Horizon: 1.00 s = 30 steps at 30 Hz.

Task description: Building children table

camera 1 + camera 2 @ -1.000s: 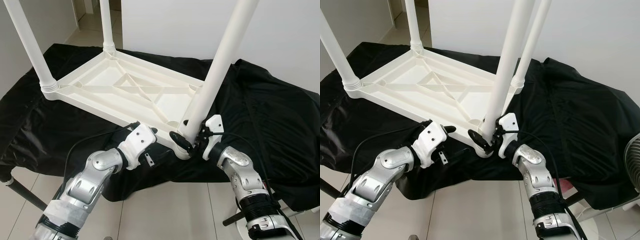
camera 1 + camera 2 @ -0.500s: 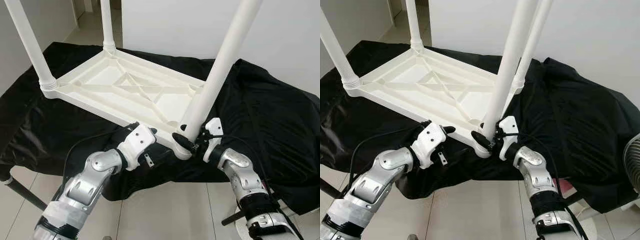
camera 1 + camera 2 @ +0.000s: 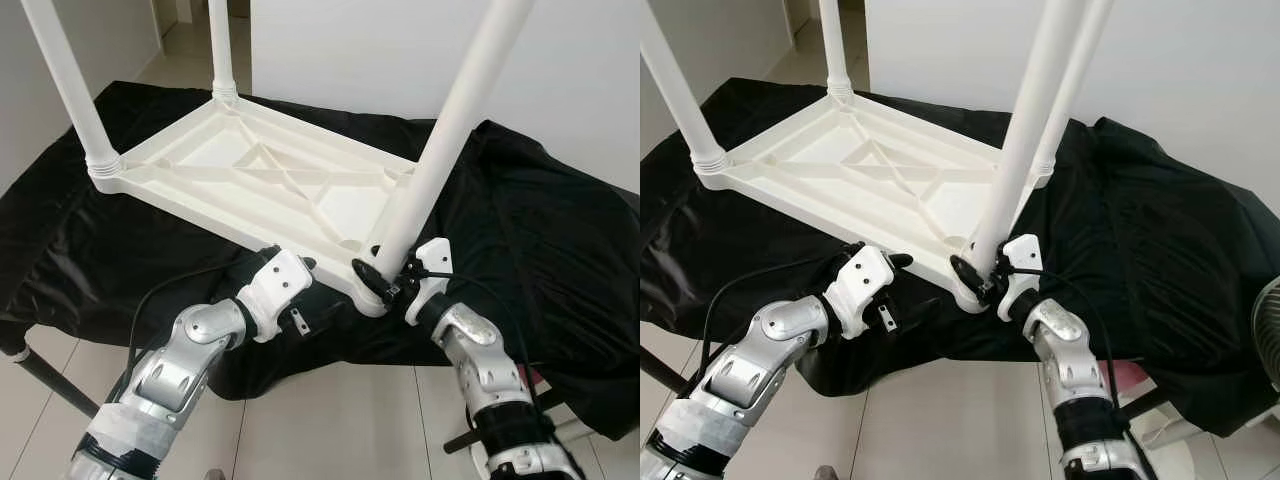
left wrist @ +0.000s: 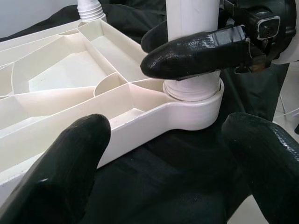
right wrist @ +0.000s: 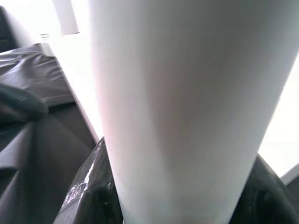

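Note:
A white plastic children's table lies upside down on a black cloth, with its legs pointing up. The near right leg stands in the corner socket nearest me. My right gripper is shut on this leg just above the socket; one of its fingers wraps across the leg, and the leg sits between both pads in the right wrist view. My left gripper is open, low at the table's near edge just left of that corner, holding nothing.
Further legs stand at the left corner, the back corner and the far right corner. The black cloth drapes over a low support. Tiled floor lies below me. A fan stands at the right.
The whole picture has shifted slightly, so the camera has moved. My right gripper stays shut on the near leg and my left stays open by the table edge.

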Tool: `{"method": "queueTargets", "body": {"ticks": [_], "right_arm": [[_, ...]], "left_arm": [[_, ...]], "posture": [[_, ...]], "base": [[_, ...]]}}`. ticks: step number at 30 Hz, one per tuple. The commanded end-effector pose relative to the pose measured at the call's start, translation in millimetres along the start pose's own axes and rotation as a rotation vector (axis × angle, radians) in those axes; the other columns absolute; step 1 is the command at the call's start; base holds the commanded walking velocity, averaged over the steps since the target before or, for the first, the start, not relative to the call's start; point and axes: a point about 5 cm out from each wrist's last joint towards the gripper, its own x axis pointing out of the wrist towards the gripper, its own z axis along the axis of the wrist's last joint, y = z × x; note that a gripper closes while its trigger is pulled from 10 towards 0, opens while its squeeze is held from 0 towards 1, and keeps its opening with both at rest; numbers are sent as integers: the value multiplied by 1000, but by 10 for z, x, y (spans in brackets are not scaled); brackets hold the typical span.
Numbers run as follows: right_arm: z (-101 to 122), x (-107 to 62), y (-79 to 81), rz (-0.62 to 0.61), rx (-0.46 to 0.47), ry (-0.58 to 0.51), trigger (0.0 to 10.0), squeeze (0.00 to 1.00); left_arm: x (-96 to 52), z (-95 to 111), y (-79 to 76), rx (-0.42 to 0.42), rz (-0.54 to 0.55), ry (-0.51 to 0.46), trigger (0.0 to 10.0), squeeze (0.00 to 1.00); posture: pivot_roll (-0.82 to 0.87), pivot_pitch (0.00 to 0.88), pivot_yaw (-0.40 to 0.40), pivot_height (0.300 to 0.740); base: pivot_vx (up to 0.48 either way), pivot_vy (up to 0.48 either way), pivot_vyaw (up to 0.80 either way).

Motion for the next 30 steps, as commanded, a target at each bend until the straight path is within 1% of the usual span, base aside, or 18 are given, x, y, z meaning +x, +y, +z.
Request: {"method": "queueTargets", "body": {"ticks": [1,2,3,5,6,9,11,15,16,17,20,23,28,29,30], "right_arm": [[88,-37,-82,-90,-4,-44,10000,0],[88,-37,-82,-90,-4,-44,10000,0],[83,-43,-53,-115,-7,-41,10000,0],[78,-62,7,-218,-9,-46,10000,0],[78,-62,7,-218,-9,-46,10000,0],[52,-92,65,-380,-22,-34,10000,0],[13,-107,115,-476,-5,-13,10000,0],[-8,-118,163,-522,21,-7,10000,0],[-2,-110,231,-509,31,-11,10000,0],[33,-86,352,-452,34,-28,10000,0],[51,-85,358,-443,24,-36,10000,0],[66,-106,282,-492,8,-36,10000,0],[74,-104,292,-512,4,-33,10000,0],[88,-95,301,-499,15,-43,10000,1000],[88,-95,301,-499,15,-43,10000,1000]], "left_arm": [[7,-2,-48,3,-28,2,10000,0],[7,-2,-48,3,-28,2,10000,0],[5,-4,-50,2,-30,2,10000,0],[14,-5,-51,4,-36,3,10000,0],[14,-5,-51,4,-36,3,10000,0],[31,-1,-47,6,-39,2,10000,0],[39,2,-50,7,-40,-1,10000,0],[42,1,-57,9,-39,0,10000,0],[39,0,-57,8,-37,-1,10000,0],[35,-6,-65,6,-37,0,10000,0],[37,-16,-72,8,-40,3,10000,0],[42,-12,-68,13,-41,2,10000,0],[45,-3,-57,15,-39,0,10000,0],[40,-3,-60,16,-41,1,10000,0],[40,-3,-60,16,-41,1,10000,0]], "posture": [[32,37,-103,740],[32,37,-103,740],[30,37,-101,740],[27,34,-104,740],[27,34,-104,740],[26,33,-104,740],[27,29,-111,740],[34,24,-117,740],[37,20,-119,740],[36,17,-121,740],[34,13,-122,740],[37,8,-123,740],[39,6,-122,740],[40,4,-119,740],[40,4,-119,740]], "base": [[0,0,0],[0,0,0],[0,0,0],[0,0,0],[0,0,0],[0,0,0],[0,0,0],[0,0,0],[0,0,0],[0,0,0],[0,0,0],[0,0,0],[0,0,0],[0,0,0],[0,0,0]]}}
